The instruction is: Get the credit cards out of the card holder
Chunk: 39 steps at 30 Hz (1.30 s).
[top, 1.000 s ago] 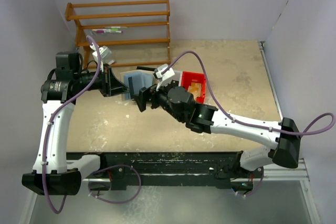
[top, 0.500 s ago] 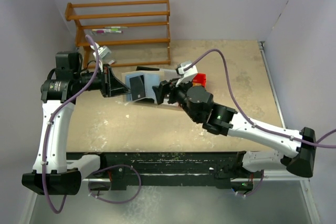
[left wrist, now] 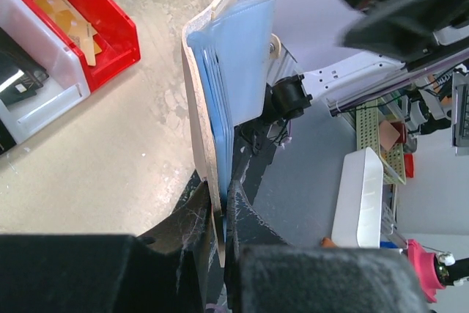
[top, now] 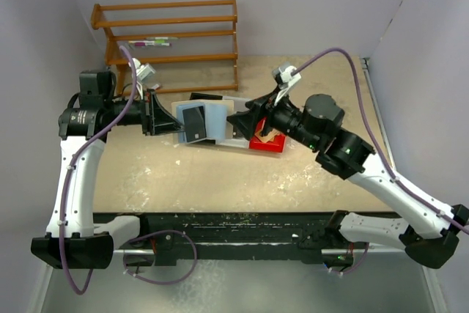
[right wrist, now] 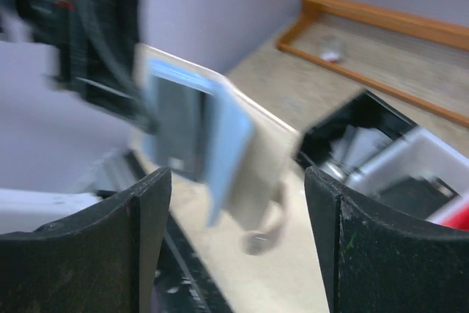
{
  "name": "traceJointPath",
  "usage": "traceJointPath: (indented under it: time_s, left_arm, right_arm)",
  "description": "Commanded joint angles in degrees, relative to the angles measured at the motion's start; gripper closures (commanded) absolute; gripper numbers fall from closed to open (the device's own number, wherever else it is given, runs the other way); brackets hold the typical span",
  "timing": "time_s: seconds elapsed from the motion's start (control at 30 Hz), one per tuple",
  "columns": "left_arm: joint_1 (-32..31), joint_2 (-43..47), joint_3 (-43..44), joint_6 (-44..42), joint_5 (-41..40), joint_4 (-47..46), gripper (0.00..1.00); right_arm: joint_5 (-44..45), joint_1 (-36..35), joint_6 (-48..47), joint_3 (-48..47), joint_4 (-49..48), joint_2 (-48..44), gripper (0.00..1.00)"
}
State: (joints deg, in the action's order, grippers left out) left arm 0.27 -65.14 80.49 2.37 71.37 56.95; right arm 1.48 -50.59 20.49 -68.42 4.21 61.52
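Left wrist: left gripper around holder

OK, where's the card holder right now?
In the top view the card holder is left of centre, clamped open in the left pincer, with the right pincer just to its right and the red bin beyond.

wooden rack, red bin on table
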Motion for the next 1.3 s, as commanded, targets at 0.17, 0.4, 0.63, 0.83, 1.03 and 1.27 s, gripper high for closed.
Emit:
traceJointPath:
  time_s: [0.17, 0.4, 0.63, 0.83, 1.03, 1.27]
  left_arm:
    - [0.2, -0.6, 2.1, -2.7, -5.7, 1.5, 1.00]
    - [0.2, 0.0, 2.8, -3.2, -0.9, 2.1, 1.00]
    - [0.2, 0.4, 3.2, -3.6, 4.8, 2.3, 1.00]
    - [0.2, 0.2, 3.2, -3.6, 9.4, 2.7, 1.00]
    - [0.2, -0.1, 2.9, -3.4, 11.6, 3.1, 1.00]
    - [0.2, -0.5, 2.7, -3.3, 11.9, 3.0, 1.00]
  right_arm:
    - [-25.4, 0.3, 11.5, -12.4, -8.6, 6.8, 0.32]
    - [-31.5, 0.6, 15.6, -12.2, -10.3, 14.8, 0.33]
    - [-32.7, 2.9, 13.7, -8.6, -8.8, 14.3, 0.35]
    - [-36.2, 6.2, 14.9, -5.2, -10.8, 12.9, 0.39]
    - [-41.3, 6.9, 17.9, -4.4, -15.8, 14.4, 0.43]
    - [-44.9, 6.9, 21.1, -4.9, -22.3, 17.8, 0.49]
